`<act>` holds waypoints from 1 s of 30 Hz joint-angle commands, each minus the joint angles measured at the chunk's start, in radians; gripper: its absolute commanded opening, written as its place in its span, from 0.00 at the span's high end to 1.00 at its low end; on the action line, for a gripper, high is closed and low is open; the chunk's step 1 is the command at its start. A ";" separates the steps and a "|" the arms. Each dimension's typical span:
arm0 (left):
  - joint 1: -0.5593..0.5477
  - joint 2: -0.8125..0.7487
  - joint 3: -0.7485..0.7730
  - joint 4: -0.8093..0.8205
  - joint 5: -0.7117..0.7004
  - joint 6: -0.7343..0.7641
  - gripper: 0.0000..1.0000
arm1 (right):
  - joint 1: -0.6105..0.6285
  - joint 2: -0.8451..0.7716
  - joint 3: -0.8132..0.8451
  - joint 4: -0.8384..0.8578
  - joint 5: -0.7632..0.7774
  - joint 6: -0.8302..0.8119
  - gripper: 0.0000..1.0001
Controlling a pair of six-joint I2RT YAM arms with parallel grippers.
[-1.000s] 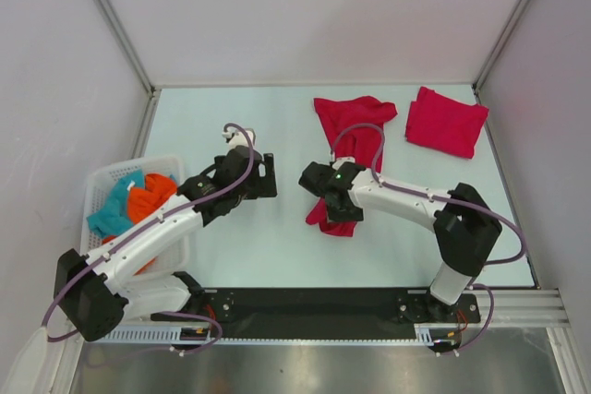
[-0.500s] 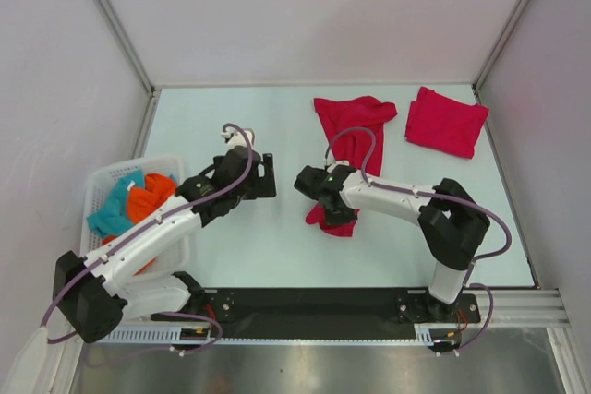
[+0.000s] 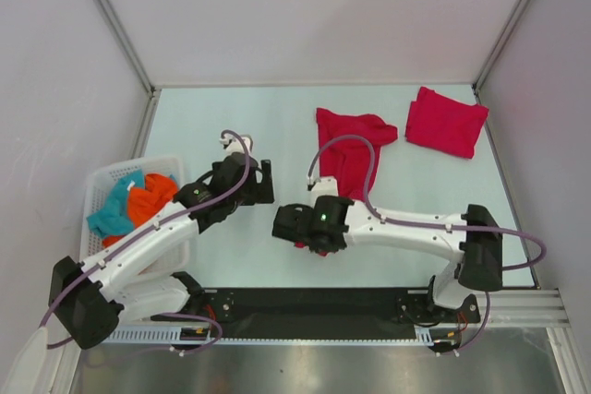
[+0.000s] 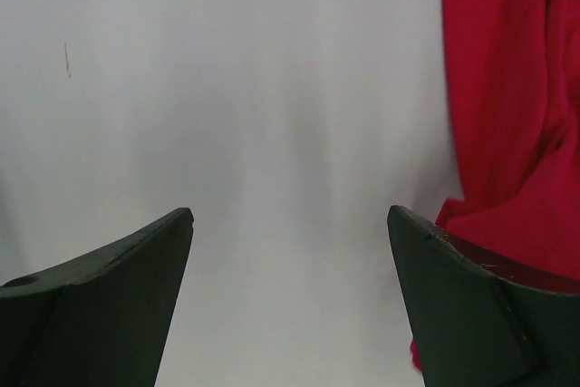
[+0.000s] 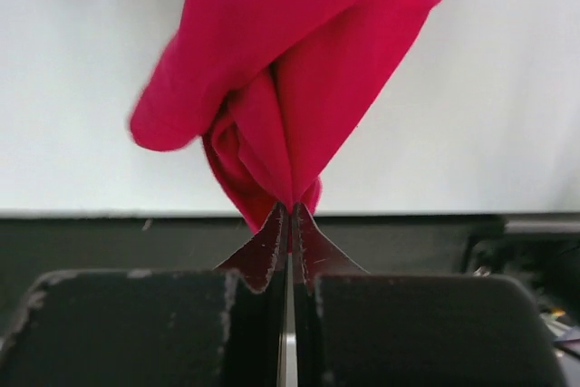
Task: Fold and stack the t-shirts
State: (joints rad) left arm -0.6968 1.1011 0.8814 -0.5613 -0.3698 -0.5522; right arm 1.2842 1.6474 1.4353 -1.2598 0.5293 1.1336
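A loose crimson t-shirt [image 3: 349, 147] lies stretched from the back middle of the table toward the front. My right gripper [image 3: 295, 233] is shut on its near end. In the right wrist view the red cloth [image 5: 299, 61] bunches up out of the closed right gripper [image 5: 290, 208]. A second t-shirt [image 3: 446, 122] lies folded at the back right. My left gripper [image 3: 265, 182] hangs open left of the loose shirt, holding nothing. In the left wrist view the left gripper [image 4: 290, 215] spans bare table, with the shirt's edge [image 4: 507, 88] at the right.
A white basket [image 3: 103, 182] at the left edge holds teal and orange cloths. Grey walls with metal posts close in the table on three sides. The black base rail [image 3: 323, 306] runs along the near edge.
My right gripper closed on the shirt's near end and moved toward the front left, drawing the cloth with it. The left arm has hardly moved.
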 commanded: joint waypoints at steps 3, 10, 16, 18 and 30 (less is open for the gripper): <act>0.010 -0.052 -0.036 0.038 0.020 0.003 0.06 | 0.083 -0.040 -0.117 -0.244 -0.064 0.270 1.00; 0.010 -0.098 -0.065 0.037 0.023 -0.003 0.06 | 0.080 0.045 -0.069 -0.219 -0.032 0.223 0.60; 0.010 -0.093 -0.049 0.034 0.029 -0.006 0.06 | 0.034 0.061 -0.018 -0.193 -0.005 0.147 0.57; 0.010 -0.087 -0.039 0.029 0.022 -0.003 0.06 | 0.020 0.052 -0.006 -0.199 0.009 0.137 0.57; 0.010 -0.046 0.005 0.020 0.011 0.011 0.05 | -0.209 0.048 -0.130 0.020 0.040 0.005 0.57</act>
State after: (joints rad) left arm -0.6960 1.0473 0.8394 -0.5484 -0.3546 -0.5491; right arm 1.1717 1.7050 1.3750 -1.3098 0.5289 1.2144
